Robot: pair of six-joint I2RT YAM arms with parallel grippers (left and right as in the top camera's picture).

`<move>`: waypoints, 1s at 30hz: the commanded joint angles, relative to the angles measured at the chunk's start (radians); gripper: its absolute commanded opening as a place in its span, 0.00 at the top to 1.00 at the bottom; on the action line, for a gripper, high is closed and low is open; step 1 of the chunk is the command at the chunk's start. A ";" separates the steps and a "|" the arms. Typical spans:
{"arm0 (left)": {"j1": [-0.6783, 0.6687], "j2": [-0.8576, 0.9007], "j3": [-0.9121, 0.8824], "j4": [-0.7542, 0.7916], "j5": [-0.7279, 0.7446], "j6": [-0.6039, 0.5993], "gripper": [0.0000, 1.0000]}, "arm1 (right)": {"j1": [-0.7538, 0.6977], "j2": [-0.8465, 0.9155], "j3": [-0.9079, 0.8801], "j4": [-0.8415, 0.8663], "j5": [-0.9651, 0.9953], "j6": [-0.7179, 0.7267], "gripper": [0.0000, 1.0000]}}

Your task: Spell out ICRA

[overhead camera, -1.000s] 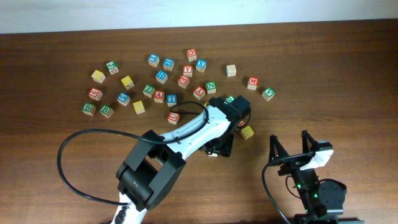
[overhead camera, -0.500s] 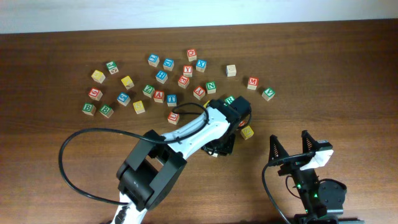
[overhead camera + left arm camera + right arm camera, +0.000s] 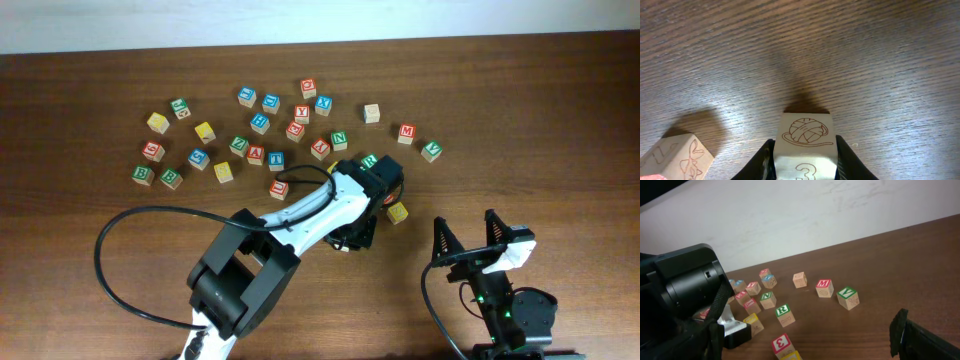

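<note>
My left gripper point(image 3: 804, 156) is shut on a plain wooden cube point(image 3: 804, 131) that shows a yarn-ball drawing and an outlined 3; its letter face does not show. In the overhead view this gripper point(image 3: 352, 236) points down under the white arm and hides the cube. The green R cube point(image 3: 369, 160) point(image 3: 783, 311) stands just beyond the left wrist. A red cube that reads like A point(image 3: 256, 155) and a red one that may be the I point(image 3: 279, 188) lie in the scatter. I cannot pick out the yellow C. My right gripper point(image 3: 468, 232) stands open and empty at the near right.
Several other letter cubes spread across the far half, from a green one point(image 3: 143, 176) to a green V point(image 3: 431, 151). A red 3 cube point(image 3: 781, 342) touches a yellow cube point(image 3: 397, 212). Another wooden cube point(image 3: 675, 157) sits left of the held one. A black cable point(image 3: 110, 235) loops at the near left.
The left wrist has shifted slightly, so the green R cube shows more fully. The right arm has not moved.
</note>
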 commanded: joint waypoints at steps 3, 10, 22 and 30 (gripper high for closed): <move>-0.004 0.011 0.010 -0.003 -0.101 0.006 0.76 | 0.003 -0.004 -0.005 -0.005 0.008 0.002 0.02; -0.004 0.011 0.130 -0.045 -0.466 0.006 0.75 | 0.003 -0.004 -0.005 -0.005 0.008 0.002 0.02; 0.047 0.011 0.078 -0.010 -0.735 -0.003 0.76 | 0.003 -0.004 -0.005 -0.005 0.008 0.002 0.02; 0.052 0.011 -0.058 0.085 -0.679 -0.003 0.78 | 0.003 -0.004 -0.005 -0.005 0.008 0.002 0.02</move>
